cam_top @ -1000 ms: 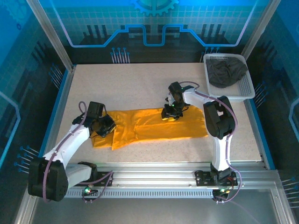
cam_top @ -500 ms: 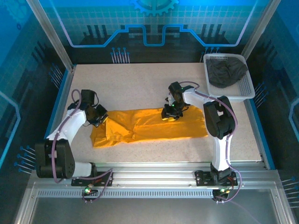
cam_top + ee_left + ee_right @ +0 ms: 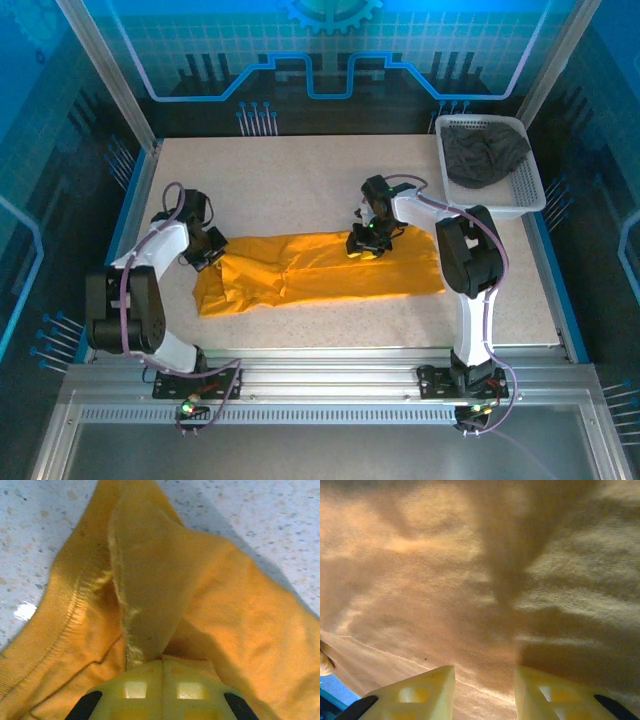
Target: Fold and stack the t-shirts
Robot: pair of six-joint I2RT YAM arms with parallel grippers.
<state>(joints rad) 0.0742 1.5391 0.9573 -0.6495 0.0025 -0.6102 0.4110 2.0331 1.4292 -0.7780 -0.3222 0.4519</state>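
Note:
The orange-yellow t-shirt (image 3: 330, 270) lies as a long folded band across the middle of the table. At its left end my left gripper (image 3: 212, 252) is shut on a raised ridge of hemmed cloth; in the left wrist view the shirt (image 3: 150, 580) runs up from the closed fingertips of the left gripper (image 3: 162, 661). My right gripper (image 3: 362, 245) stands open, low over the shirt's upper edge, with flat cloth (image 3: 470, 580) under the right gripper's (image 3: 484, 677) spread jaws and nothing pinched. The dark grey t-shirt (image 3: 483, 155) lies crumpled in the basket.
The white mesh basket (image 3: 528, 190) sits at the table's back right corner. Bare speckled tabletop (image 3: 290, 185) stretches behind the orange shirt. A metal rail (image 3: 330, 365) runs along the near edge by the arm bases.
My left gripper has moved back and to the left with the cloth in it, drawing the shirt's left end outward and flatter. The right arm has stayed put.

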